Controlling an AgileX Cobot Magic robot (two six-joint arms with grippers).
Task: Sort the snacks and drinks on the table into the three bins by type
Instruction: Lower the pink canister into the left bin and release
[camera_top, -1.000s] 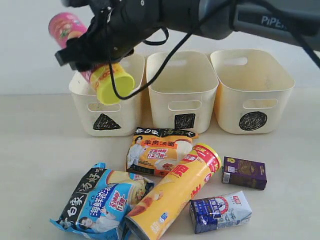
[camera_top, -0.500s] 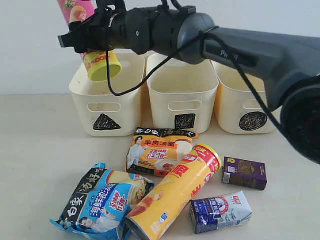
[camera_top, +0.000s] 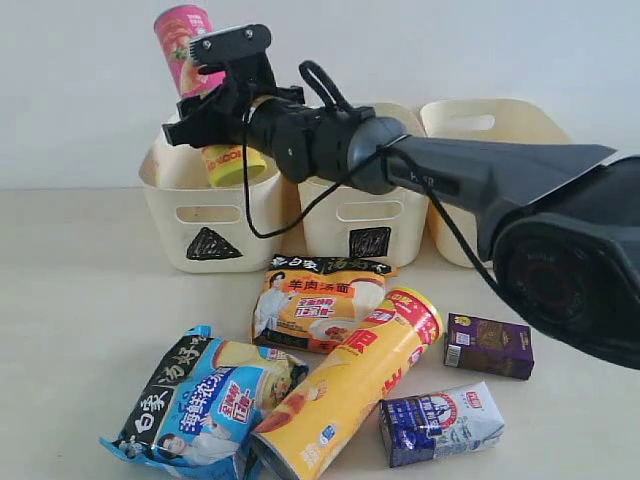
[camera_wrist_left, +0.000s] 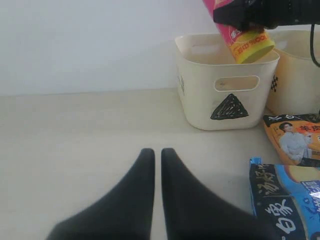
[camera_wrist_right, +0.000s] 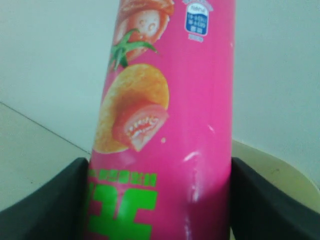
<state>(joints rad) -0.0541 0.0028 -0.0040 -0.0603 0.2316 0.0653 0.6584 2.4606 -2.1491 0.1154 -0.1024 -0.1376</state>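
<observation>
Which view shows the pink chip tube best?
The exterior view: the pink chip tube, held by the right gripper, tilts with its yellow end over the triangle bin. The left wrist view shows only its lower end; the right wrist view only its label.

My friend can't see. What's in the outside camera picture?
The right pincer holds a pink chip tube tilted, lid down, over the triangle bin. On the table in front lie a blue noodle bag, an orange noodle bag, a yellow chip tube, a purple box and a blue-white carton.
</observation>
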